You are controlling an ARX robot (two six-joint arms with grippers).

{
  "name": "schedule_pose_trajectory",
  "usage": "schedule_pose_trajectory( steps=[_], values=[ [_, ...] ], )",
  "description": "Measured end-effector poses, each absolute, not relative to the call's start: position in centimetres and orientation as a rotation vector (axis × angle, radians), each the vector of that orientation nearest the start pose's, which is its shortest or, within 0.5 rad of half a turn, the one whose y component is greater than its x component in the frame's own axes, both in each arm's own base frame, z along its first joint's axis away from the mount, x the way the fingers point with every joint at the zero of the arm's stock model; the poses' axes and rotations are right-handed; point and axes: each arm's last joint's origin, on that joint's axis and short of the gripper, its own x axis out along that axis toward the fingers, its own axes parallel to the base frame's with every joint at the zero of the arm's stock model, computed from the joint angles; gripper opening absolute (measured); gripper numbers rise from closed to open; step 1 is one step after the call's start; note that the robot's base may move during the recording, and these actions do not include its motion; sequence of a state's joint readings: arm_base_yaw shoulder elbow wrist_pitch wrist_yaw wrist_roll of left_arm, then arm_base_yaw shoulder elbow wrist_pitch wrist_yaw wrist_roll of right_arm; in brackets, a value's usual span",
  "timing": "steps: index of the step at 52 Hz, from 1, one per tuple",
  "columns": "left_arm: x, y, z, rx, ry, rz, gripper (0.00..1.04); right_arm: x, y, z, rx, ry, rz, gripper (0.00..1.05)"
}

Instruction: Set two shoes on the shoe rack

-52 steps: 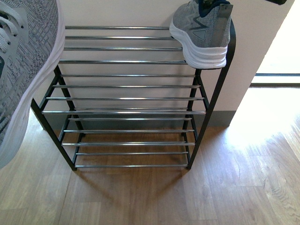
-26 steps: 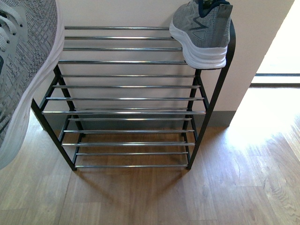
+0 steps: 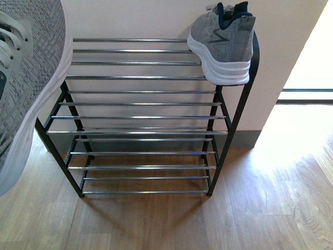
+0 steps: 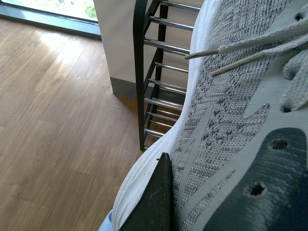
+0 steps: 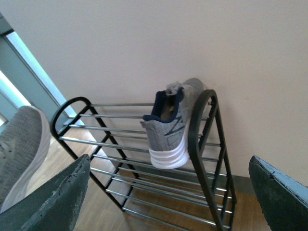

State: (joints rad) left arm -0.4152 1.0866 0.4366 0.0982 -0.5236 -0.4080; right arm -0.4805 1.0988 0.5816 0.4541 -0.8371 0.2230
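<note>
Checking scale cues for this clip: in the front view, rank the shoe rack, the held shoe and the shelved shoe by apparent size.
1. shoe rack, largest.
2. held shoe, second, though cropped and close to the camera, which inflates it.
3. shelved shoe, smallest; probably the same true size as the held one.

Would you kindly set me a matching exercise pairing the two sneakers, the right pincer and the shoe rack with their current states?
Things:
1. far sneaker
2. near sneaker
3. right pincer
4. shoe rack

States:
a. open and empty
b. stands on the wooden floor
c. rests on the top shelf
d. gripped by the left pincer

Pairs: 1-c, 2-d, 3-a, 4-b.
</note>
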Motion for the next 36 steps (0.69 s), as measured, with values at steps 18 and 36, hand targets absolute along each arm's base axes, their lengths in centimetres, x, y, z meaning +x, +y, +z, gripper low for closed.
schedule_pose_trajectory(
  steps=[18,36],
  values=[
    [19.6,-7.0,18.8,-0.15,0.46,0.203,0.01,18.8,-5.5,23.5,0.037,0.003,-0.013,0.54],
    [19.6,-7.0,18.8,-0.149,0.46,0.202,0.01,15.4,-2.2,19.8,0.006,0.007,-0.008,0.01]
  ],
)
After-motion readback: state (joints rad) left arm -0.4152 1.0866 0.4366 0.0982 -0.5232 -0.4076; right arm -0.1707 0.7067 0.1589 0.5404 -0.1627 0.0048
